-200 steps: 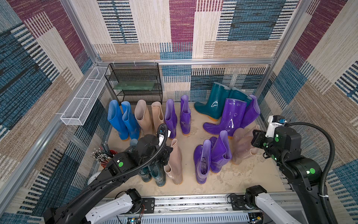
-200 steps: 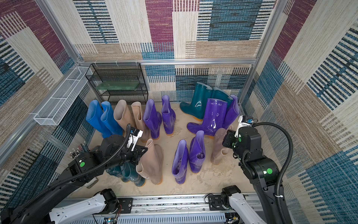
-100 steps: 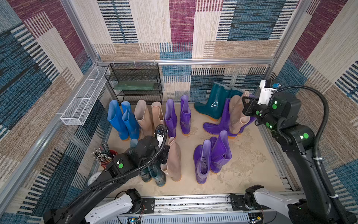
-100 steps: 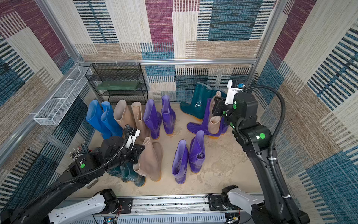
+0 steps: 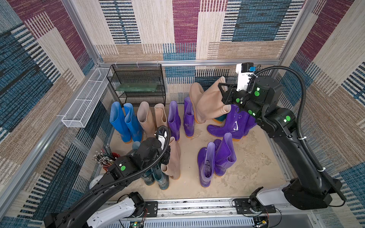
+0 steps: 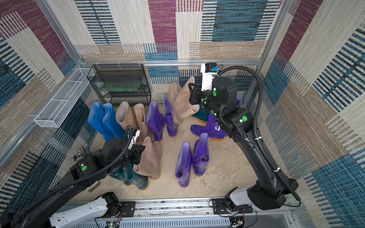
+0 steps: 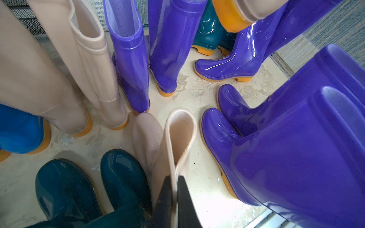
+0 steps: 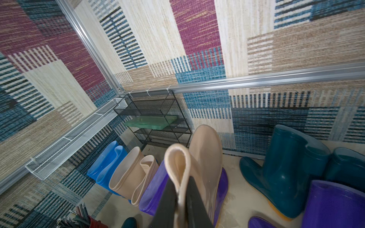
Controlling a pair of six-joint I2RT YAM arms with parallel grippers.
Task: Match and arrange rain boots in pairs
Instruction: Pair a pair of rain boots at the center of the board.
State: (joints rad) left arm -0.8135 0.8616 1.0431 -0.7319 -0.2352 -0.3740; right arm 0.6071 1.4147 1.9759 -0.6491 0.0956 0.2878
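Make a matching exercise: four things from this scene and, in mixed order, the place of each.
Things
1. right-hand beige boot, in the right gripper
2. left-hand beige boot, in the left gripper
3. bright blue boots
4. green plastic board

Places
A. on the black wire rack
B. in the air, tilted
C. end of the back row
D. on the floor beside dark teal boots

Pairs: 1-B, 2-D, 3-C, 4-A

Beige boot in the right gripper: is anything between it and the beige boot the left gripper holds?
Yes: a back-row purple boot stands on the floor between the lifted beige boot and the standing beige boot.
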